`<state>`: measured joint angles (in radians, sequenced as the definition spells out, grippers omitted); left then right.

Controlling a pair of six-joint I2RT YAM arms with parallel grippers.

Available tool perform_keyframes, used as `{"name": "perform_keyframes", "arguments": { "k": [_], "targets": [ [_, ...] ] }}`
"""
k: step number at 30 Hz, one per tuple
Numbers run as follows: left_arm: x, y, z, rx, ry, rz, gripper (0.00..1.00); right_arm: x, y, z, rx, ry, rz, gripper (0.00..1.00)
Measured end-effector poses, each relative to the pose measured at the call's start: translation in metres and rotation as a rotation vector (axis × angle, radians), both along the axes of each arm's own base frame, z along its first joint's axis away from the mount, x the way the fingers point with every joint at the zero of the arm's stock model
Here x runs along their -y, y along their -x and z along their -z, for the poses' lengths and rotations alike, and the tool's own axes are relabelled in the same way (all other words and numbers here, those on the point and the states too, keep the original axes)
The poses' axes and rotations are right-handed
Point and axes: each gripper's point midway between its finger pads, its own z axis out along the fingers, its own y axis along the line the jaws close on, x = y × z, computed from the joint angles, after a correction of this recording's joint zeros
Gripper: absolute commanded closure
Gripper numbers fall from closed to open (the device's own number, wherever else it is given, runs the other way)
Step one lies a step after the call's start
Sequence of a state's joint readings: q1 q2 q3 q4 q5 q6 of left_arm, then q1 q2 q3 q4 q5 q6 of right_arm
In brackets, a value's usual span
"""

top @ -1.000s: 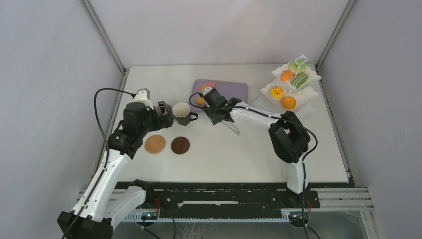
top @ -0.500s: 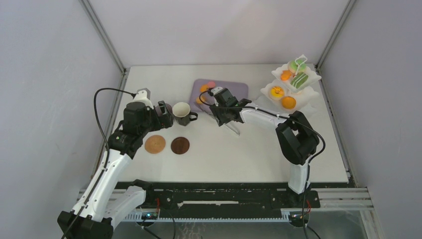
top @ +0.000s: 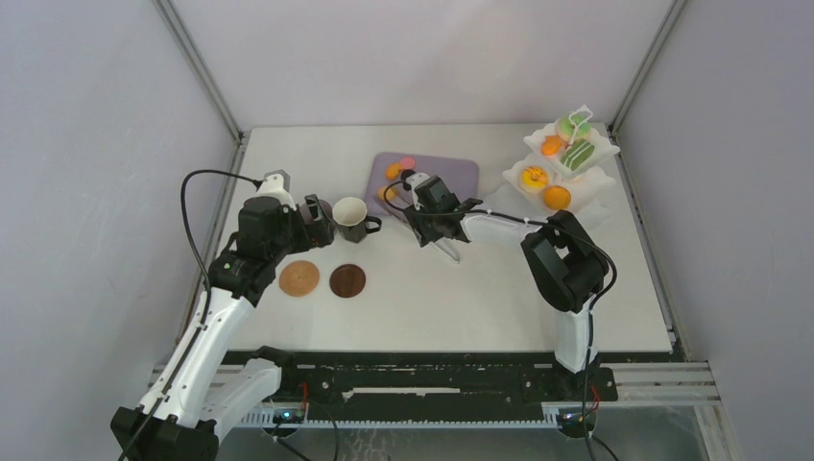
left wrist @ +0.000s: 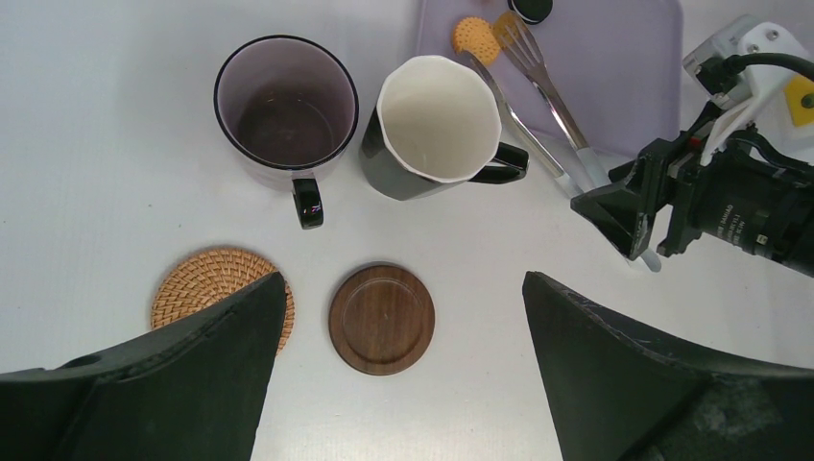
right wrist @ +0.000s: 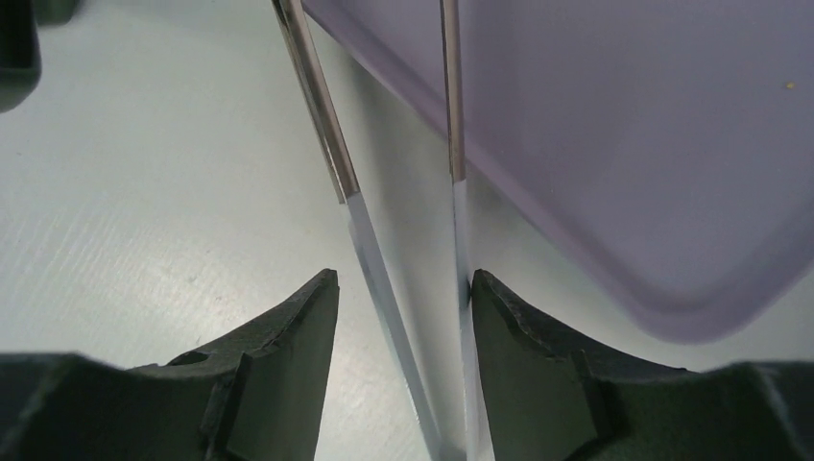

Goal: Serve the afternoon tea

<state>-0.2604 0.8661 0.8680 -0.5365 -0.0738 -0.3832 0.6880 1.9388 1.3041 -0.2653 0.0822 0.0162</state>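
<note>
White worktop [top: 461, 298], grey booth: tea service part-laid.
My left hand [left wrist: 401, 283] hangs spread wide over the mauve mug [left wrist: 286, 106], dark mug [left wrist: 437, 120], woven coaster [left wrist: 206, 283] and dark coaster [left wrist: 382, 319]; both mugs stand off the coasters. My right hand [right wrist: 398, 288] is closing on the tongs [right wrist: 331, 144] at the tray [top: 451, 171] edge. Some sweets [top: 394, 171] lie on the tray, others on the stand [top: 562, 163]. Risk, in my judgement: the thin tongs twist in the pinch, or their tips clip the dark mug. Small print on the wrist camera [left wrist: 739, 211] is unreadable.
</note>
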Motion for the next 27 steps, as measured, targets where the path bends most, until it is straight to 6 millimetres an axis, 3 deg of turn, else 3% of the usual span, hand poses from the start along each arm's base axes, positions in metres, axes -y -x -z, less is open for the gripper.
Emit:
{"name": "perform_keyframes", "arguments": {
  "k": [10, 14, 18, 22, 27],
  "targets": [
    [0.0, 0.0, 0.0, 0.0, 0.001, 0.0, 0.02, -0.007, 0.0, 0.022, -0.029, -0.005, -0.021, 0.47],
    [0.0, 0.0, 0.0, 0.0, 0.001, -0.002, 0.0, -0.008, 0.002, 0.024, -0.034, -0.007, -0.026, 0.55],
    [-0.001, 0.0, 0.0, 0.0, 0.0, -0.005, 0.0, -0.01, 0.004, 0.024, -0.041, -0.009, -0.018, 0.56],
    [-0.002, 0.0, -0.001, 0.004, -0.002, -0.011, 0.0, -0.003, 0.014, 0.019, -0.079, 0.0, 0.005, 0.56],
    [-0.003, 0.001, -0.002, 0.007, -0.003, -0.013, 0.0, 0.0, 0.023, -0.005, -0.101, -0.01, 0.024, 0.56]
  ]
}}
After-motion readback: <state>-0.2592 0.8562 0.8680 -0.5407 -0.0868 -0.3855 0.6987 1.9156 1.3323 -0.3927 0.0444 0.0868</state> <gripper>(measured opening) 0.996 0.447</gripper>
